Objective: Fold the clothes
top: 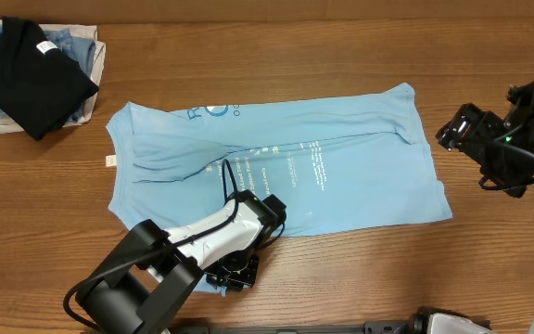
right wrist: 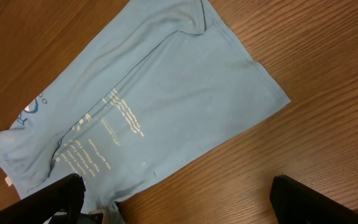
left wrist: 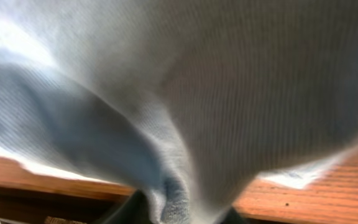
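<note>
Clothes (top: pixel 360 167) flat, near edge pinched in left pincer (top: pixel 233 276), right pincer (top: pixel 447 130) agape beside right edge

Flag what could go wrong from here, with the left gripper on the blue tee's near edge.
The left gripper pinches the t-shirt at one bunched spot while the right gripper sits open off the cloth; a lift may drag or skew the whole shirt.
A long crease runs across the shirt; folding over it may lock wrinkles in.
Fabric fills the left wrist view, so placement there is likely blind.
</note>
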Available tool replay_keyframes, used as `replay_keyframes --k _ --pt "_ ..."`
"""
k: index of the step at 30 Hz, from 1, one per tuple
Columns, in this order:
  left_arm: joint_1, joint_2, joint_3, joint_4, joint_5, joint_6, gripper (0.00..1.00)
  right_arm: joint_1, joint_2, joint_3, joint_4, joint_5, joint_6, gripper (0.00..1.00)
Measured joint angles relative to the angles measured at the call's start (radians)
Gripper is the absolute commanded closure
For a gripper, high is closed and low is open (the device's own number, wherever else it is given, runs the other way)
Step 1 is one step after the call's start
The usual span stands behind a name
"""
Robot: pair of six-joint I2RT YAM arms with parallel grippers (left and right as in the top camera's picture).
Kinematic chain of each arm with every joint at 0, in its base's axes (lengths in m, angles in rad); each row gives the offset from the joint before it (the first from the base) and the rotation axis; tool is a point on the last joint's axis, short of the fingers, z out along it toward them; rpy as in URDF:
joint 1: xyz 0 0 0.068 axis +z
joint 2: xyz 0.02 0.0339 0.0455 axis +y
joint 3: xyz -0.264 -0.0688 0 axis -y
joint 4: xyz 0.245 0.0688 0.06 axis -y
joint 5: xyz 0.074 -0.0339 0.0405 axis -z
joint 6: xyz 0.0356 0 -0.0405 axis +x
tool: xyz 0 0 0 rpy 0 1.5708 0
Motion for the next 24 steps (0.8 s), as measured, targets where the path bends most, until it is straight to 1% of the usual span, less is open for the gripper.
replay_keyframes --k 3,6,12,16,19,24 --pt "0.000 0.000 0.000 -0.023 -0.002 0.008 0.96 0.000 0.000 0.000 -0.001 0.000 0.000 0.00" --pt "0.000 0.000 0.014 -0.084 -0.002 0.008 0.96 0.000 0.000 0.000 0.001 0.000 0.000 0.00" --pt "0.001 0.000 0.122 -0.232 -0.024 -0.003 0.94 0.000 0.000 0.000 0.013 0.000 0.004 0.00" --pt "0.015 0.000 0.167 -0.280 -0.035 -0.006 0.93 0.000 0.004 -0.008 0.001 -0.001 0.017 0.00" --pt "0.035 0.000 0.171 -0.281 -0.039 -0.007 0.93 0.000 0.004 -0.059 0.013 0.003 0.040 0.00" --pt "0.042 0.000 0.171 -0.274 -0.043 -0.007 0.93 0.000 0.016 -0.246 0.121 0.035 0.119 0.00"
